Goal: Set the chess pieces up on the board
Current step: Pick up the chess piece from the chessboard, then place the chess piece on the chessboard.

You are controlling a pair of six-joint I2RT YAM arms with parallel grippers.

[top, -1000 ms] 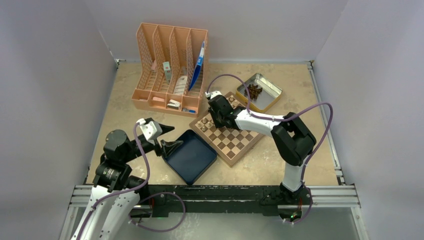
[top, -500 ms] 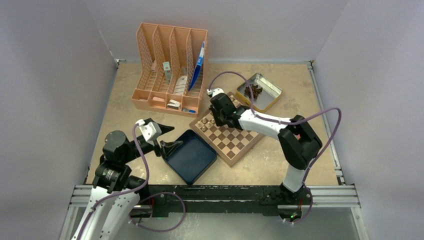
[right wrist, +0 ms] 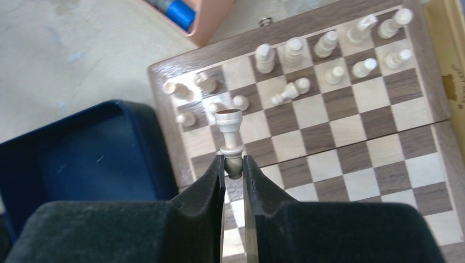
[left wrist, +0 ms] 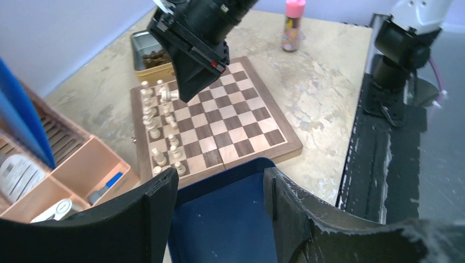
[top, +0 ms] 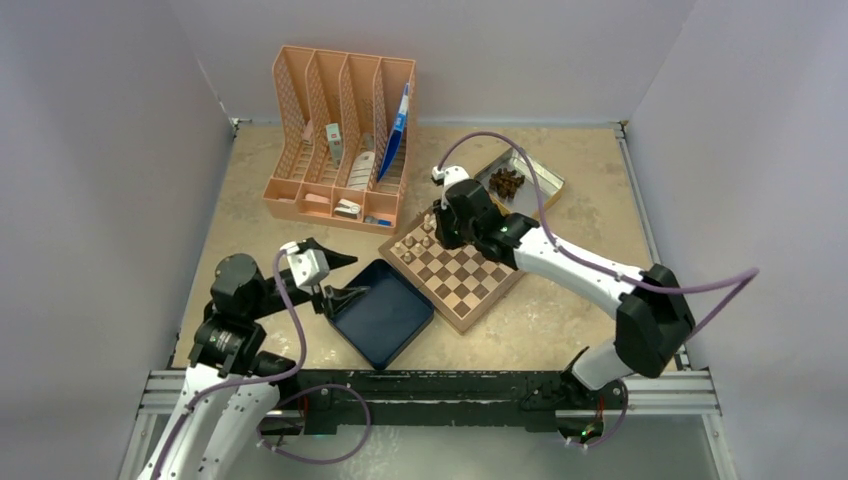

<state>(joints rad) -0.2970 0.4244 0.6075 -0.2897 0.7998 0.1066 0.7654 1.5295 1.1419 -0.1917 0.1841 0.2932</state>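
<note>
Right wrist view alone shows the grip: the right gripper (right wrist: 233,167) is clamped tight on the head of a pale piece (right wrist: 228,129), held over the board (right wrist: 356,159). It is close to the other pieces (right wrist: 329,52), which are grouped along one edge. One fallen piece (right wrist: 289,92) lies on its side among them. Left wrist view adds a pink-capped bottle (left wrist: 294,22) beyond the board. The left gripper (left wrist: 219,186) stands half open and empty above the blue tray (left wrist: 219,230).
</note>
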